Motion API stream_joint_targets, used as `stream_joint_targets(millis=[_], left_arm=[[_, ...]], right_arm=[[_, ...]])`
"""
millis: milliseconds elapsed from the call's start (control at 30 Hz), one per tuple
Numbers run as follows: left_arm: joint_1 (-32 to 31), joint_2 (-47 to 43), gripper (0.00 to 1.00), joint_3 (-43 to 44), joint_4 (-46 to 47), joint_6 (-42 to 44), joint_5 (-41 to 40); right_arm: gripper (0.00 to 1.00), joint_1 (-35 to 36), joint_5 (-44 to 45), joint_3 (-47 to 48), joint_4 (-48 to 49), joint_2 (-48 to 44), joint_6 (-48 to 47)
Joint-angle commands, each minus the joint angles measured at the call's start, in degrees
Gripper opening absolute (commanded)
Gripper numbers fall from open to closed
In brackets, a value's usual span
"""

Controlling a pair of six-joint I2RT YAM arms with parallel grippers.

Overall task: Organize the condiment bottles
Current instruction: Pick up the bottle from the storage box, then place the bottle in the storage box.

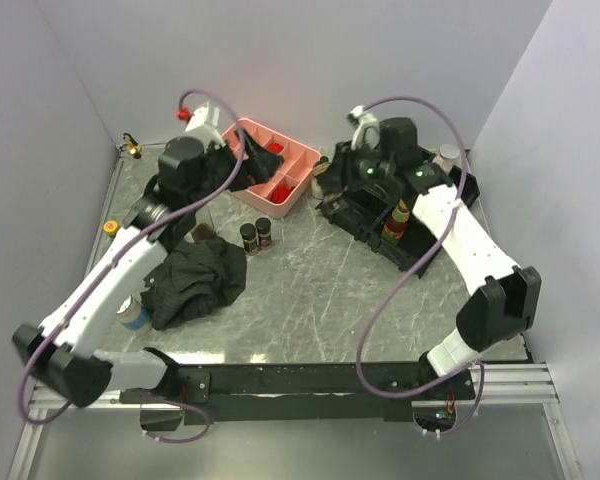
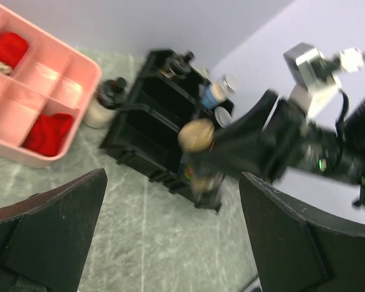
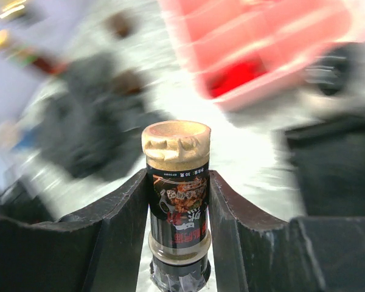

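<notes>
Grey marbled worktop (image 1: 310,300), shut in by pale lilac walls. Found the right end effector (image 3: 178,176) closed onto a dark spice bottle (image 3: 177,207) with a tan cap: both fingers pressed flat against the label, the cap clear above the fingertips, the bottle upright. From the left wrist view, saw that bottle at one end of a black rack (image 2: 140,131). Could not tell through the blur whether it touched the rack.

Found the left end effector (image 2: 173,174) spread wide with nothing between its fingers, pointed at the rack across bare worktop. Left of its fingertips, saw a pink tray (image 2: 24,155) with red pieces (image 2: 45,131) in two compartments. Beyond the fingertips, between tray and rack, noted a pale bottle (image 2: 99,108) with a dark cap, just beside the rack. Inside the rack, past the held bottle, made out a blue-labelled bottle (image 2: 214,92) with a grey lid.

From above, saw two dark jars (image 1: 256,235) side by side, nearer the arm bases than the left end effector. Beside them, noted a black cloth (image 1: 195,275) bunched next to the left arm. At its outer edge, spotted a blue-and-white container (image 1: 132,312), perhaps another bottle. Behind the right end effector, near the wall, noted a grey-lidded shaker (image 1: 447,155).
</notes>
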Motion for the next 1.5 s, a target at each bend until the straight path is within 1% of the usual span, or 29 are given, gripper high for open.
stream_joint_targets(millis=[0, 67, 133, 267, 433, 667, 767, 867, 900, 967, 1000, 1067, 1100, 1133, 1167, 1200, 1233, 1267, 1300, 1333, 1367, 1400, 1433, 1467], left_arm=[[1.37, 5.49, 0.96, 6.94, -0.5, -1.26, 13.41], [1.54, 7.61, 0.96, 8.35, -1.12, -1.69, 15.18], [1.54, 7.96, 0.98, 7.57, -0.07, -2.39, 16.4], [1.63, 7.97, 0.99, 5.81, -1.21, -3.62, 15.01], [1.98, 7.35, 0.96, 2.47, 1.16, -4.94, 17.55], [2.16, 9.28, 0.91, 2.73, -0.33, -6.17, 18.52], [2.6, 9.99, 0.88, 2.2, 1.24, -7.49, 19.83], [2.69, 10.43, 0.8, 1.76, 2.48, -9.15, 22.12], [2.69, 10.51, 0.74, 1.41, 3.53, -9.6, 22.56], [2.77, 10.6, 0.67, 0.97, 4.41, -11.26, 24.23], [2.86, 10.69, 0.58, 0.71, 5.11, -11.97, 24.84], [3.12, 10.86, 0.49, 0.44, 5.64, -13.9, 26.95], [3.3, 10.95, 0.41, 0.18, 5.99, -14.61, 27.65], [3.65, 10.95, 0.37, 0.01, 6.78, -15.31, 28.27], [4.0, 10.95, 0.33, -0.17, 7.14, -16.88, 29.58], [4.18, 10.87, 0.25, -0.52, 7.66, -17.77, 30.12], [4.88, 10.78, 0.21, -0.78, 9.32, -18.73, 30.64], [5.32, 10.78, 0.16, -1.05, 10.12, -21.01, 31.87], [6.45, 10.6, 0.09, -1.83, 11.35, -22.51, 32.31], [7.07, 10.6, 0.06, -2.28, 12.58, -24.0, 32.93], [7.78, 10.43, 0.02, -2.8, 15.55, -27.32, 33.2], [8.57, 10.08, 0.01, -4.03, 17.32, -29.27, 34.07], [10.05, 9.99, 0.01, -4.91, 19.34, -31.47, 34.51], [10.76, 9.81, 0.01, -5.7, 24.32, -36.27, 34.86]], right_arm=[[0.0, 5.83, -8.94, -3.2, 8.02, -5.28, 2.23], [0.0, 8.11, -9.11, -4.26, 9.34, -6.69, 3.28], [0.0, 9.01, -9.03, -5.49, 10.92, -7.31, 4.16], [0.0, 9.89, -8.85, -7.34, 14.69, -8.89, 6.27], [0.0, 9.89, -9.46, -6.99, 15.58, -8.63, 6.89], [0.0, 9.89, -10.16, -7.51, 16.81, -8.8, 7.85], [0.01, 9.8, -10.0, -7.95, 17.08, -8.89, 7.86], [0.02, 9.89, -9.73, -8.13, 16.55, -8.28, 7.94], [0.03, 9.89, -9.55, -8.13, 16.55, -8.1, 8.03], [0.04, 9.8, -8.85, -8.39, 16.64, -7.75, 8.29], [0.05, 9.89, -8.33, -8.39, 16.46, -7.57, 8.29], [0.08, 9.89, -7.8, -8.31, 16.2, -6.96, 8.21], [0.12, 9.8, -6.75, -8.31, 16.11, -6.78, 8.12], [0.14, 9.89, -6.13, -8.22, 15.94, -6.35, 8.03], [0.22, 9.8, -5.78, -8.13, 15.67, -6.08, 8.29], [0.28, 9.45, -5.51, -8.04, 15.58, -5.82, 8.9], [0.37, 9.27, -5.07, -8.22, 15.76, -5.82, 9.34], [0.53, 9.19, -4.9, -9.09, 16.89, -6.08, 10.13], [0.6, 8.92, -4.63, -9.79, 17.95, -6.6, 11.79], [0.65, 8.75, -3.67, -10.76, 19.18, -7.91, 12.85], [0.78, 8.75, -2.62, -12.94, 22.23, -8.79, 14.08], [0.85, 8.75, -1.65, -14.36, 24.18, -9.85, 16.88], [0.91, 8.66, -0.86, -15.94, 25.76, -12.03, 18.3], [0.94, 8.74, -0.24, -19.87, 33.18, -13.27, 19.71]])
